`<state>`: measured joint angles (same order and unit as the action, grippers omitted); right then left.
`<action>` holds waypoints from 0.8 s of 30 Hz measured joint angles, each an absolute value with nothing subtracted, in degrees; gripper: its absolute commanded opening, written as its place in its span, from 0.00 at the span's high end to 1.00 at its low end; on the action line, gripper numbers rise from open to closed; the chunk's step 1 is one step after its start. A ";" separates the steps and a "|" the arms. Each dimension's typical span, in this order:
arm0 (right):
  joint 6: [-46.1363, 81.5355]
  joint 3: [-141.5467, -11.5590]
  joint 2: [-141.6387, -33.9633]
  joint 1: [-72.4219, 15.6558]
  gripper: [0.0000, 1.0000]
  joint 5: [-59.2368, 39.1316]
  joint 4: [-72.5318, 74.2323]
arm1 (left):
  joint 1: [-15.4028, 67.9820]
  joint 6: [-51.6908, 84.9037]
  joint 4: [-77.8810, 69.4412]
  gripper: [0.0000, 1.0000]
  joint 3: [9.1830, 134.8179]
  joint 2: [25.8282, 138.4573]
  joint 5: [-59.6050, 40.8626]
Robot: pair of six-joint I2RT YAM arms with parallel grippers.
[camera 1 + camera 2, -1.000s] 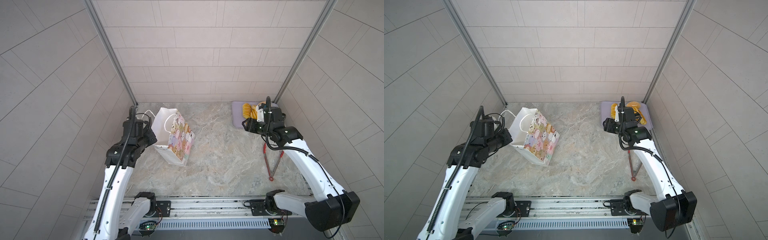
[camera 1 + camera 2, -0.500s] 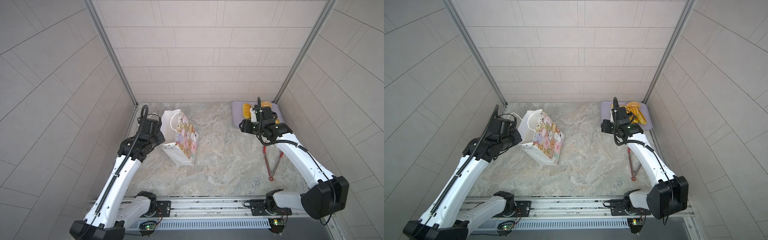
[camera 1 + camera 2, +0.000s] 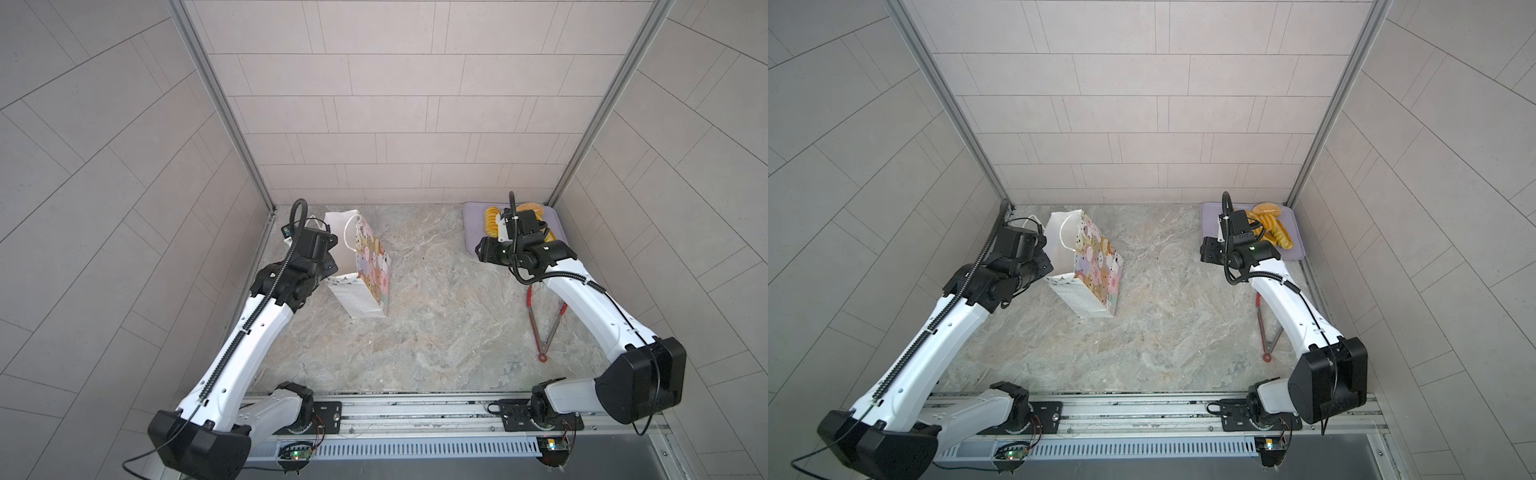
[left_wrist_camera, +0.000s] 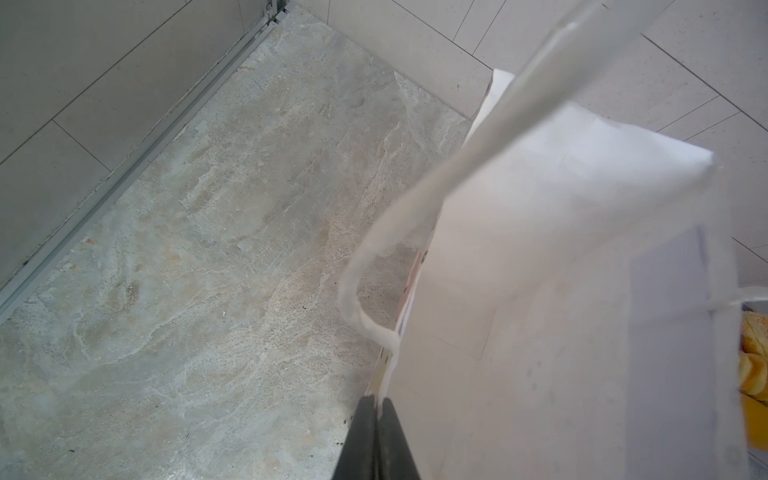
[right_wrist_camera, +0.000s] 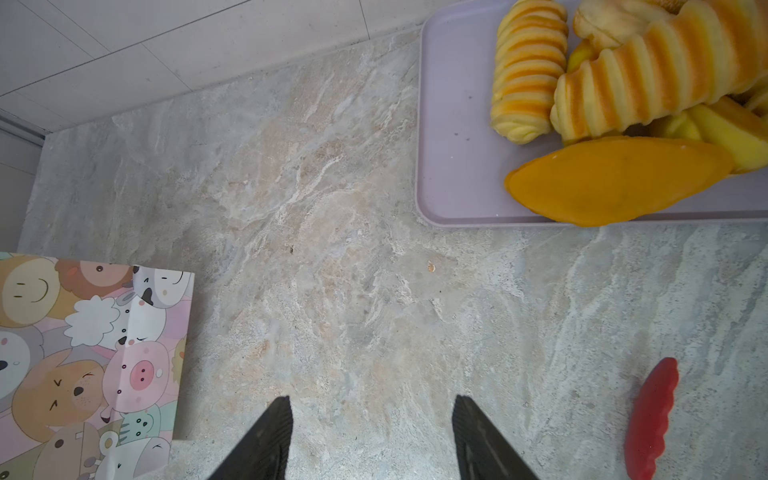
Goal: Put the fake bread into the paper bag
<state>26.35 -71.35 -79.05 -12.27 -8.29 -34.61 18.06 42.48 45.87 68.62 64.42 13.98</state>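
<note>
Seemingly to steady the bag (image 3: pixel 371 267), left gripper (image 4: pixel 377 402) pinches its rim; right gripper (image 5: pixel 370 401) hovers parted, empty, near bread (image 5: pixel 615 183).

We're looking down past our right gripper (image 5: pixel 372 399), its dark fingers spread wide with only bare marble tabletop (image 5: pixel 332 216) between them. Beyond sits the lilac tray (image 5: pixel 453 124), and the fake bread (image 5: pixel 631 91) is piled on it: ridged yellow-and-orange loaves, plus a smooth orange oval (image 5: pixel 615 183) lying along the rim nearest us. To one side we catch the paper bag (image 5: pixel 91 353), cartoon animal faces showing; to the other, a red tong tip (image 5: pixel 652 419) on the marble.
</note>
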 measured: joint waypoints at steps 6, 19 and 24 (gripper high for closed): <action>26.02 -71.59 -80.42 -12.27 0.35 -8.29 -34.50 | 19.20 44.03 44.01 0.80 68.75 65.69 12.84; 24.36 -71.77 -80.95 -12.27 0.01 -7.62 -33.89 | 19.81 46.17 43.22 0.03 69.63 65.43 7.62; 23.92 -71.81 -80.25 -11.94 0.01 -6.79 -33.26 | 19.81 44.38 43.55 0.03 72.31 61.82 6.44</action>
<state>23.92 -71.81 -80.25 -11.94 -6.79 -33.26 19.81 44.38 43.55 72.31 61.82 6.44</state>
